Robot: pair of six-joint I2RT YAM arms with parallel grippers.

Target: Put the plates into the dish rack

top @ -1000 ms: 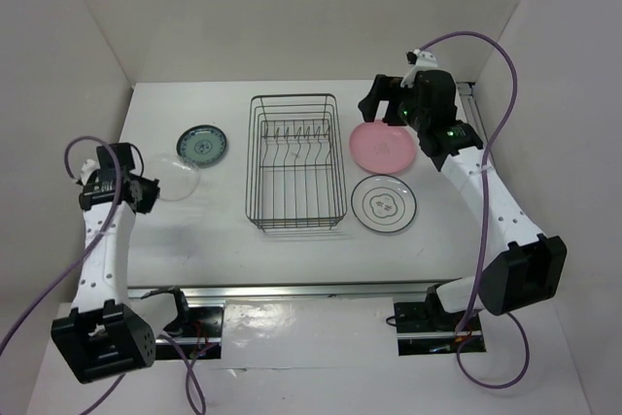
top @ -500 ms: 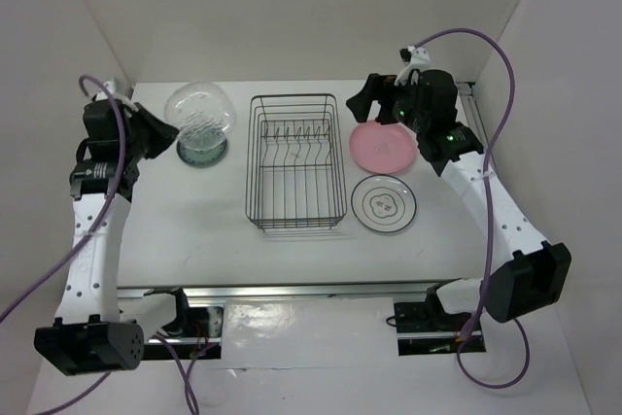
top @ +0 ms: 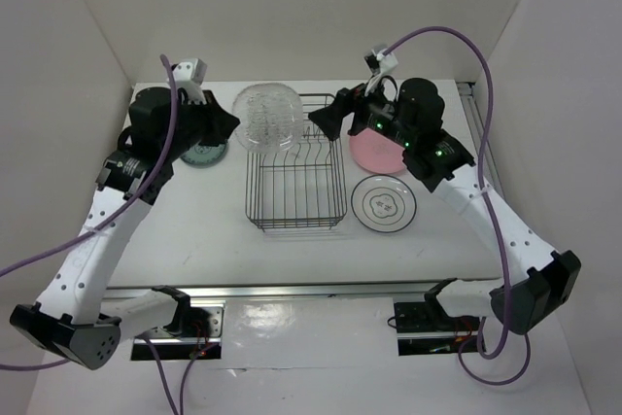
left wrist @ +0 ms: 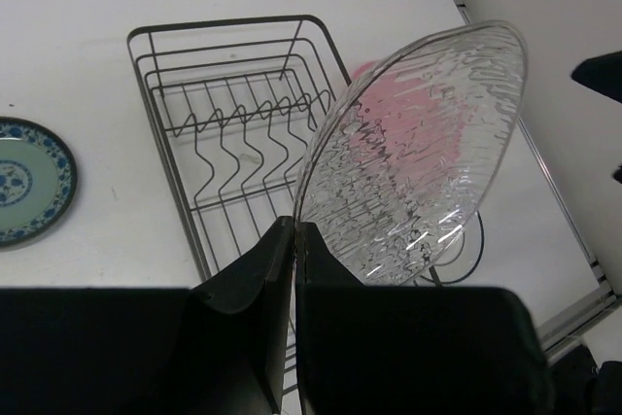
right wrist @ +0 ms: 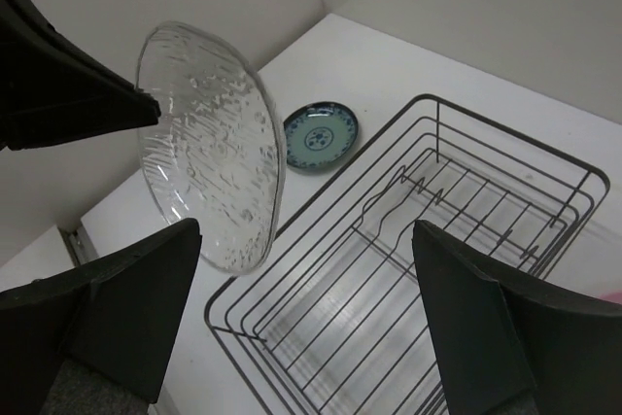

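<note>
My left gripper (top: 225, 123) is shut on the rim of the clear glass plate (top: 264, 116) and holds it tilted in the air above the far left corner of the black wire dish rack (top: 248, 191). In the left wrist view the gripper (left wrist: 293, 225) pinches the plate (left wrist: 418, 153) over the rack (left wrist: 160, 94). My right gripper (top: 328, 121) is open and empty above the rack's far right part. In the right wrist view it (right wrist: 303, 240) faces the rack (right wrist: 505, 143) and the glass plate (right wrist: 209, 143). The rack holds no plates.
The dark teal plate (top: 206, 155) lies left of the rack, partly under my left arm. The pink plate (top: 374, 151) lies right of the rack, partly under my right arm. The white ringed plate (top: 384, 203) lies in front of it. White walls enclose the table.
My left gripper lifted the glass plate off the table at the left and carried it right to the rack. My right gripper moved left from above the pink plate to over the rack.
</note>
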